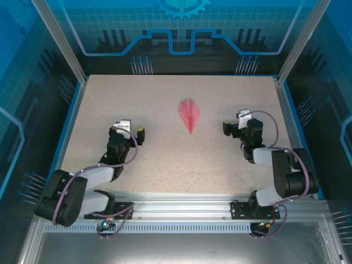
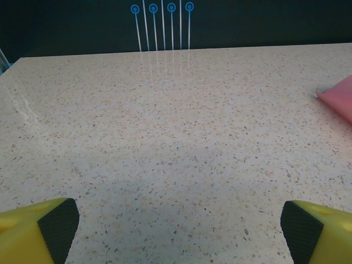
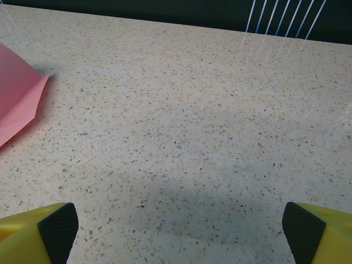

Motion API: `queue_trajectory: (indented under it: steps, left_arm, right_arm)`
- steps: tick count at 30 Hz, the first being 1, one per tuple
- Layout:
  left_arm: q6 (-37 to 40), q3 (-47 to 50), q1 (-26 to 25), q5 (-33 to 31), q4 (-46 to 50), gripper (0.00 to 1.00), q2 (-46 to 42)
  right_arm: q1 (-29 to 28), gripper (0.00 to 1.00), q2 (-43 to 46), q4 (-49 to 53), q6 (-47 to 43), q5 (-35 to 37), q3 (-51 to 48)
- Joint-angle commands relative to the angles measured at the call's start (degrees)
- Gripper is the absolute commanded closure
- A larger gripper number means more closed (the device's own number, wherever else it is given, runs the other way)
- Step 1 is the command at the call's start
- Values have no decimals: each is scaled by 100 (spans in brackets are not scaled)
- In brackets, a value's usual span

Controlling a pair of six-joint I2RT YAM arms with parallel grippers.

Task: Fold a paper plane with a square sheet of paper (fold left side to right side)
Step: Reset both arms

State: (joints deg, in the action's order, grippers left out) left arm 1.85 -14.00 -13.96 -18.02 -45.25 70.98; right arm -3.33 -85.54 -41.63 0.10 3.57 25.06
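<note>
The pink-red sheet of paper lies folded as a slim pointed paper plane (image 1: 190, 114) at the middle of the speckled table (image 1: 176, 159), nose toward the near edge. My left gripper (image 1: 129, 131) hovers above the table to the plane's left, open, with nothing between its yellow fingers (image 2: 33, 231). A pink edge of the plane (image 2: 338, 98) shows at the right of the left wrist view. My right gripper (image 1: 236, 122) stands to the plane's right, also open and holding nothing. The plane's wing (image 3: 16, 96) shows at the left of the right wrist view. Neither gripper touches the paper.
Blue-lit transparent walls (image 1: 181, 33) enclose the table on three sides, with thin blue and white lines printed on the far wall. Both arm bases sit on the metal rail (image 1: 181, 206) at the near edge.
</note>
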Motion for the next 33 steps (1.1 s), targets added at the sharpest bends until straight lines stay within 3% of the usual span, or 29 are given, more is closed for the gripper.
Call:
queue_trajectory:
  steps: [1, 9, 12, 15, 21, 22, 25, 33]
  left_arm:
    - [-110, -94, 132, 138, 22, 1, -2]
    - [-399, -208, 405, 194, 287, 2, -6]
    - [6, -239, 435, -38, 65, 2, 167]
    - [-6, -346, 669, 167, -109, 2, 413]
    - [12, -185, 921, 417, -1895, 1, 1816]
    - [-58, -339, 936, 434, -1173, 1, 1601]
    - [-324, -884, 1214, 676, -182, 2, 1609]
    - [-378, -829, 1332, 811, -317, 1, 1617]
  right_arm:
    - [9, 0, -60, -188, -71, -50, -62]
    - [17, 0, -60, -188, -67, -55, -62]
    - [13, 1, -60, -188, -64, -51, -63]
    - [13, 1, -60, -188, -70, -50, -61]
    - [14, 1, -62, -183, -66, -55, -63]
    - [8, 0, -60, -179, -67, -58, -58]
    - [14, 0, -60, -179, -68, -59, -61]
    - [-1, 0, -64, -179, -77, -42, -60]
